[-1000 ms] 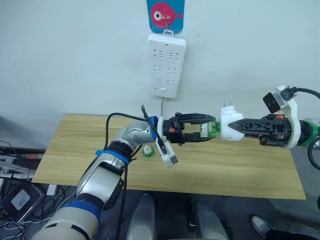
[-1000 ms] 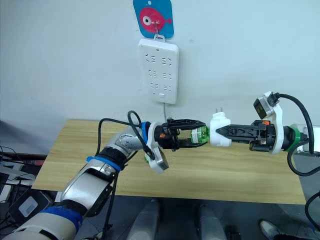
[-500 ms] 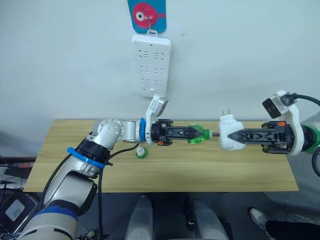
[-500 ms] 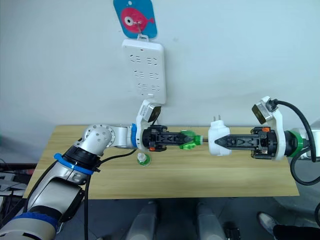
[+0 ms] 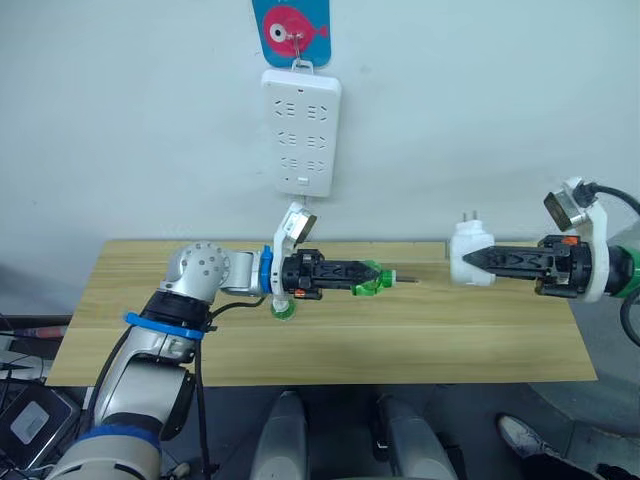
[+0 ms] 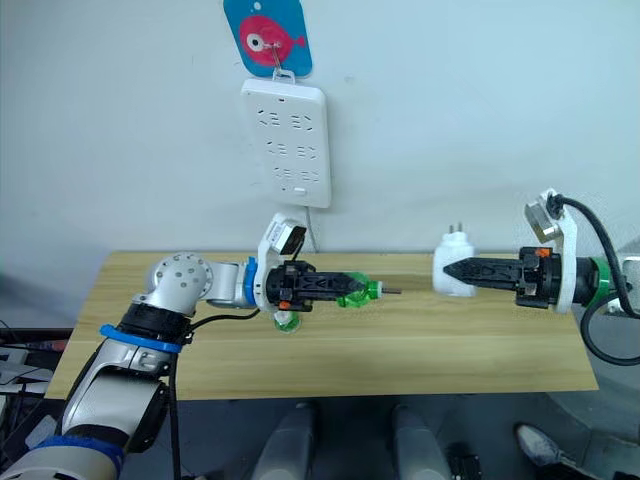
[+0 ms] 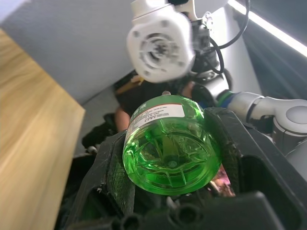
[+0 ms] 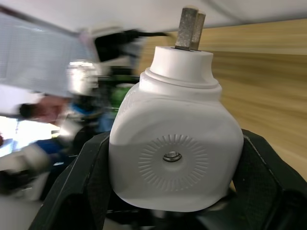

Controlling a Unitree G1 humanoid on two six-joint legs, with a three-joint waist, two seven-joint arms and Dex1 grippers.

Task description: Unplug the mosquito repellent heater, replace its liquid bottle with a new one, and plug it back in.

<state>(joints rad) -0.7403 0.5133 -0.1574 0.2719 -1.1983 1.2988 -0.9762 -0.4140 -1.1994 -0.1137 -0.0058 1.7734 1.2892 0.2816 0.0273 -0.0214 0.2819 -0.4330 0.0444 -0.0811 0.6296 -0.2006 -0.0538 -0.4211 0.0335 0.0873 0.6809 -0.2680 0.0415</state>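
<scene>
Bottle and heater drawn apart

The green bottle point(image 5: 366, 279) stays clamped in the left gripper point(image 5: 345, 276) — the mosquito repellent heater point(image 5: 468, 253), gripped by the right gripper point(image 5: 478, 262), is now freed for refilling.

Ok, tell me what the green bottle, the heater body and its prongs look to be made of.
Green bottle: translucent glossy plastic, probably; light passes through and moulded ribs show on its base.
Mosquito repellent heater: opaque white plastic with a smooth, slightly satin finish and moulded radial ridges around a small centre screw.
Prongs: flat dull grey bars, apparently metal.
</scene>
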